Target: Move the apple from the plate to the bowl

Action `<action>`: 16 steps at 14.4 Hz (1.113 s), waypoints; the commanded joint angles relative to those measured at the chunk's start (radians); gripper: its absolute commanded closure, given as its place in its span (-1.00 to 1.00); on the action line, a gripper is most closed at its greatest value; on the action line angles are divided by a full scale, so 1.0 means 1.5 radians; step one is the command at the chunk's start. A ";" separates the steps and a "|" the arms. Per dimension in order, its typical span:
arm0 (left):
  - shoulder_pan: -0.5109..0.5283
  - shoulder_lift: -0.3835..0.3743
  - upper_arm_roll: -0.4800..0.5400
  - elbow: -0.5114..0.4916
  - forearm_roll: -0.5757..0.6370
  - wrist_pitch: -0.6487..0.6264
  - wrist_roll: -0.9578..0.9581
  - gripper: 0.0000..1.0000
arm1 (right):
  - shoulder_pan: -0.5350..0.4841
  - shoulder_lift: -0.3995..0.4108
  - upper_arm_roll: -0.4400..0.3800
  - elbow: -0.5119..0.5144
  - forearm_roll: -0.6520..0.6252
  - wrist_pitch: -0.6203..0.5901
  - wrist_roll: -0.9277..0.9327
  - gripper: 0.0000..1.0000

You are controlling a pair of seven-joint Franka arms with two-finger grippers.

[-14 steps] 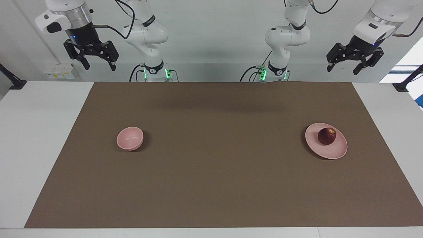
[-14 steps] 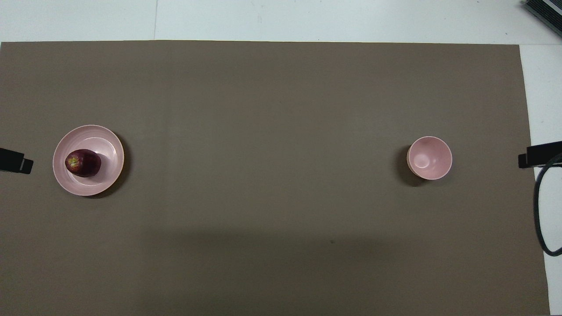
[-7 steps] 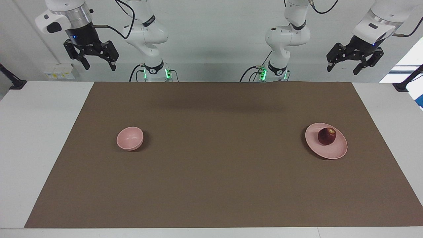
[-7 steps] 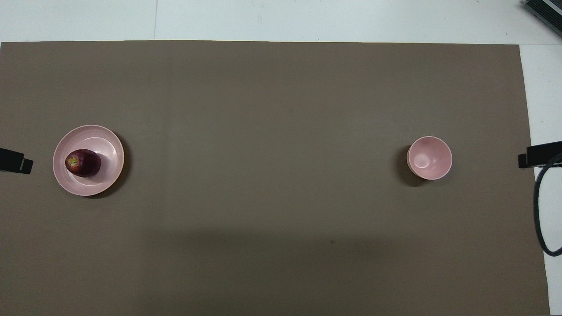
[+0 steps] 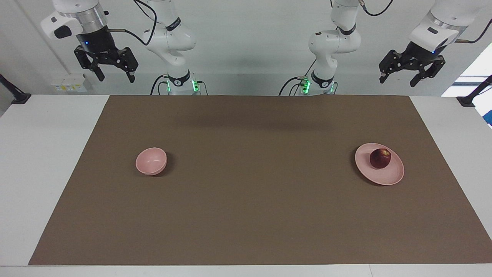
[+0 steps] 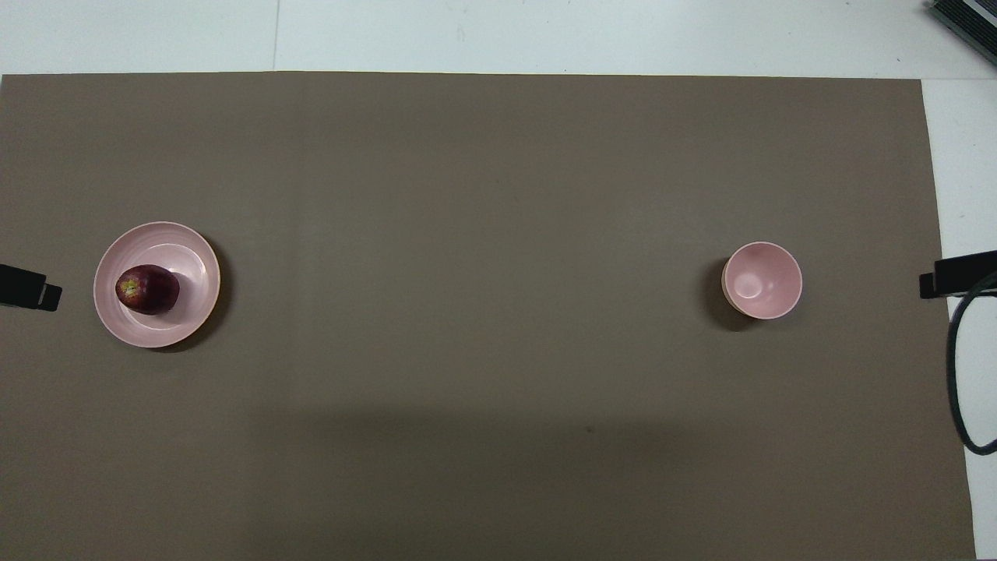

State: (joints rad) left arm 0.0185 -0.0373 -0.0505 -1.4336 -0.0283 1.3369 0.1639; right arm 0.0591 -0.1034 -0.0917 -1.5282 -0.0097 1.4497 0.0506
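The dark red apple (image 5: 380, 158) lies on the flat pink plate (image 5: 385, 177) toward the left arm's end of the table. It also shows in the overhead view, apple (image 6: 147, 289) on plate (image 6: 196, 262). The small deep pink bowl (image 5: 151, 161) (image 6: 761, 280) stands empty toward the right arm's end. My left gripper (image 5: 398, 79) hangs open and empty, high above the table's edge at its own end. My right gripper (image 5: 116, 77) hangs open and empty, high at its own end. Neither touches anything.
A brown mat (image 5: 246, 200) covers most of the white table (image 5: 38, 154). A black cable (image 6: 960, 382) loops at the right arm's end. A dark object (image 6: 970, 19) sits at the table's corner farthest from the robots.
The left gripper has shifted very slightly. The apple, plate, bowl and right gripper have not moved.
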 commanded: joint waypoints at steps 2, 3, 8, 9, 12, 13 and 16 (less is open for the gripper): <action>-0.002 -0.027 0.002 -0.033 -0.006 0.003 0.004 -1.00 | -0.004 -0.008 0.004 -0.004 0.005 -0.011 0.003 -1.00; 0.001 -0.027 0.002 -0.033 -0.006 0.003 0.005 -1.00 | -0.004 -0.008 0.004 -0.004 0.005 -0.011 0.003 -1.00; -0.007 -0.027 0.011 -0.034 -0.006 0.013 0.004 -1.00 | -0.004 -0.008 0.004 -0.003 0.005 -0.011 0.003 -1.00; -0.015 -0.026 0.016 -0.038 -0.005 0.014 0.004 -1.00 | -0.004 -0.008 0.004 -0.004 0.005 -0.011 0.003 -1.00; -0.036 -0.028 0.059 -0.095 -0.006 0.087 0.011 -1.00 | -0.006 -0.008 0.003 -0.004 0.005 -0.011 0.004 -1.00; -0.044 -0.028 0.077 -0.120 -0.006 0.113 0.028 -1.00 | -0.009 -0.008 0.002 -0.004 0.005 -0.012 0.001 -1.00; -0.043 -0.028 0.089 -0.207 -0.006 0.187 0.039 -1.00 | -0.005 -0.008 0.004 -0.004 0.003 -0.012 -0.001 -1.00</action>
State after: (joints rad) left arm -0.0232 -0.0493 0.0579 -1.6287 -0.0283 1.5315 0.2099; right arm 0.0577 -0.1034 -0.0933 -1.5282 -0.0097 1.4497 0.0506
